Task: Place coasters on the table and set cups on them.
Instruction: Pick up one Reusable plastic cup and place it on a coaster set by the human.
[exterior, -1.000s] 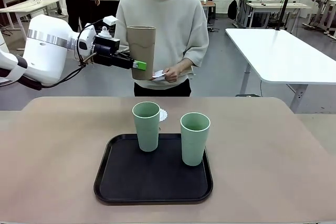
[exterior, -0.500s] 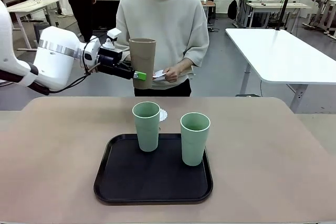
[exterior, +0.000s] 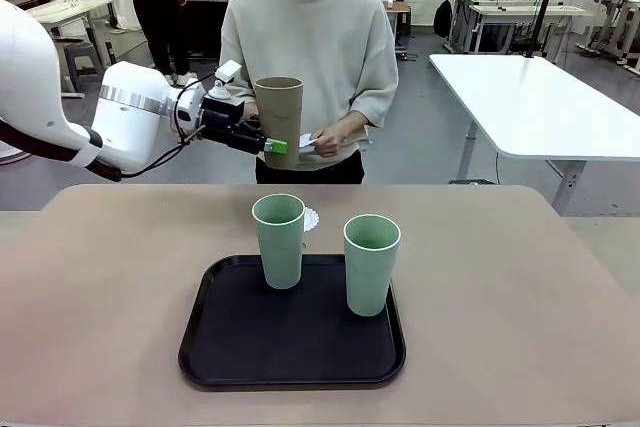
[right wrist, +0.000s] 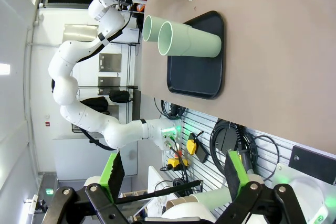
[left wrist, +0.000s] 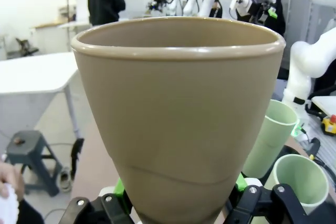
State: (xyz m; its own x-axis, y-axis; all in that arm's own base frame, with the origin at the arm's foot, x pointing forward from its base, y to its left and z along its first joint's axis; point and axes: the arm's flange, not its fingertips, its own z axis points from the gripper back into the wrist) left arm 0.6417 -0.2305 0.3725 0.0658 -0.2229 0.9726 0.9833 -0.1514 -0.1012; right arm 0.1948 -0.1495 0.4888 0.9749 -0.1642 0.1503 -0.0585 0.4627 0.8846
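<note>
Brown cup (exterior: 279, 119) is upright in the air in front of the person's chest, with the left gripper (exterior: 272, 145) clamped on it near the base. Left mint cup (exterior: 279, 240) and right mint cup (exterior: 371, 264) stand on the black tray (exterior: 230, 352) on the table (exterior: 100, 277). One coaster (exterior: 310, 218) lies on the table just behind the tray, nothing on it. Person's hand (exterior: 335, 137) holds white paper pieces. Right gripper (right wrist: 173, 170) has its fingers spread, nothing between them.

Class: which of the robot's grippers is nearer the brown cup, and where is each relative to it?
Left. The left gripper holds the brown cup by its lower part, in the air. The right gripper, open, is far off, across the tray from it.
</note>
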